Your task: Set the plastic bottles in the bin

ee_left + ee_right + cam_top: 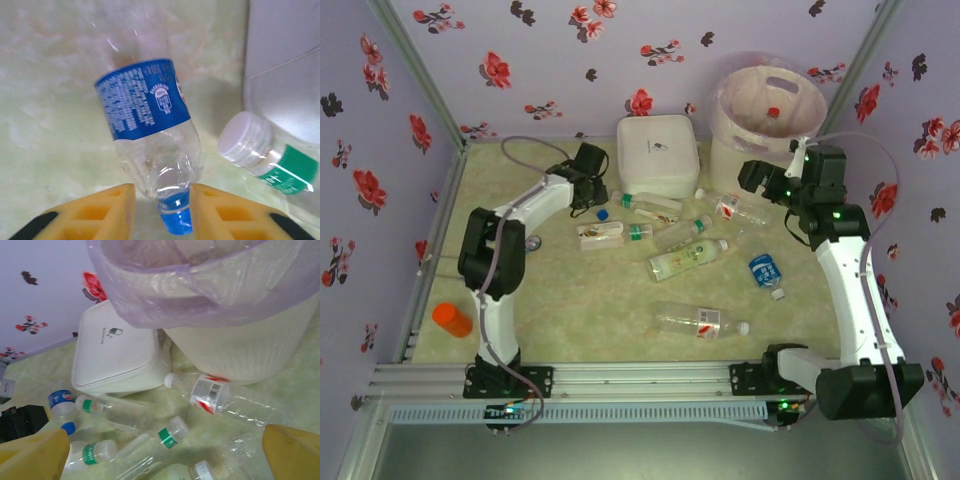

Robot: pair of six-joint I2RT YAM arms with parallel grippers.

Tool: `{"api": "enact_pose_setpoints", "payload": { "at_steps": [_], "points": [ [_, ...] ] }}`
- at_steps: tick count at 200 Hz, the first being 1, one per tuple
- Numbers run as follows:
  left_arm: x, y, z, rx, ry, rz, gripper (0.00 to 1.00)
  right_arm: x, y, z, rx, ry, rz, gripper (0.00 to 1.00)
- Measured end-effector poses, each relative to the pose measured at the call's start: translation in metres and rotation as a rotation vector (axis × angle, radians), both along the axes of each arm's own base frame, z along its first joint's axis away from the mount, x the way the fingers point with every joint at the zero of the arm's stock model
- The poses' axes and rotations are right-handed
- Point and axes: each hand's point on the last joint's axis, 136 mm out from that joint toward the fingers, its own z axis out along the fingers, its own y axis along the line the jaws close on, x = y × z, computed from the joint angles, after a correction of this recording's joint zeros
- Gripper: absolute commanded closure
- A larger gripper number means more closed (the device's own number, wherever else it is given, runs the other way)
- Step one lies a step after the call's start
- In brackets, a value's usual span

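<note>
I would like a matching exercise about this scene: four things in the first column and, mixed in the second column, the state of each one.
Column one:
1 bin
2 white box
3 left gripper
4 right gripper

Column two:
a fingers wide apart, holding nothing
b lined with a pale bag
c lid closed
d fingers partly closed, above a blue-capped bottle

Pairs: 1-b; 2-c; 3-d; 4-a
</note>
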Motion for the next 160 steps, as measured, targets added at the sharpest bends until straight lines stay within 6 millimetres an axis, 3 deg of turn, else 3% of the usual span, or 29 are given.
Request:
{"api": "enact_pose_setpoints", "payload": {
  "at_steps": [42,63,92,107,122,129,160],
  "points": [
    [-0.021,0.010,0.061,-0.037,-0.115,-0.052,0.72,-0.002,0.042,0.008,0.071,-0.021,0.113,0.01],
    [-0.037,0.012,0.081,-0.062,-0.146,-0.082,0.76,0.005,0.083,0.004,0.113,-0.001,0.211,0.01],
    [-0.062,0.015,0.093,-0.091,-0.163,-0.135,0.74,0.028,0.142,-0.015,0.166,0.071,0.318,0.03],
    [-0.072,0.019,0.092,-0.094,-0.163,-0.146,0.58,0.038,0.166,-0.030,0.192,0.112,0.349,0.03],
    [-0.074,0.019,0.088,-0.101,-0.154,-0.142,0.16,0.047,0.181,-0.043,0.208,0.148,0.359,0.03],
    [-0.070,0.016,0.085,-0.105,-0.149,-0.141,0.02,0.050,0.185,-0.049,0.212,0.160,0.357,0.03],
    [-0.037,-0.002,0.052,-0.098,-0.085,-0.140,0.00,0.053,0.184,-0.053,0.219,0.174,0.340,0.03]
  ]
}}
